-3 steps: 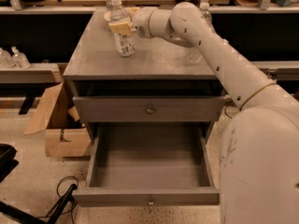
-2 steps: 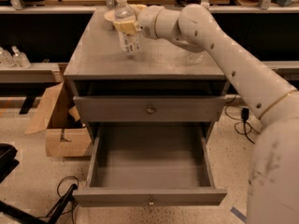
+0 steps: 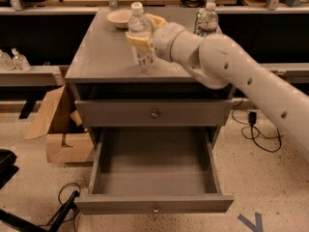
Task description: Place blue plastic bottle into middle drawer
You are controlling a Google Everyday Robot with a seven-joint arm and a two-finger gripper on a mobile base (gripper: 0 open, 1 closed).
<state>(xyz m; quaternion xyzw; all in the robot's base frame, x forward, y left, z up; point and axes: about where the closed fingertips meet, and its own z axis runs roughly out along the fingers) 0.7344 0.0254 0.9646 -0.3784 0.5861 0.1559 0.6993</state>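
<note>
The blue plastic bottle (image 3: 139, 21), clear with a white cap and a pale label, is upright over the front part of the grey cabinet top (image 3: 101, 57). My gripper (image 3: 145, 31) is shut on the bottle's middle, with a yellow finger (image 3: 136, 41) across its front. The white arm reaches in from the right. I cannot tell whether the bottle's base touches the top. The middle drawer (image 3: 154, 203) is pulled fully open below, and its inside is bare. The knobbed drawer above it (image 3: 154, 113) is closed.
A taller clear bottle with a green label (image 3: 207, 17) stands at the back right of the cabinet top, and a shallow bowl (image 3: 119, 17) sits at the back. An open cardboard box (image 3: 62, 129) stands on the floor at the left. Cables lie on the floor.
My gripper has carried the bottle from near the bowl toward the front and right of the cabinet top. The drawers have not moved.
</note>
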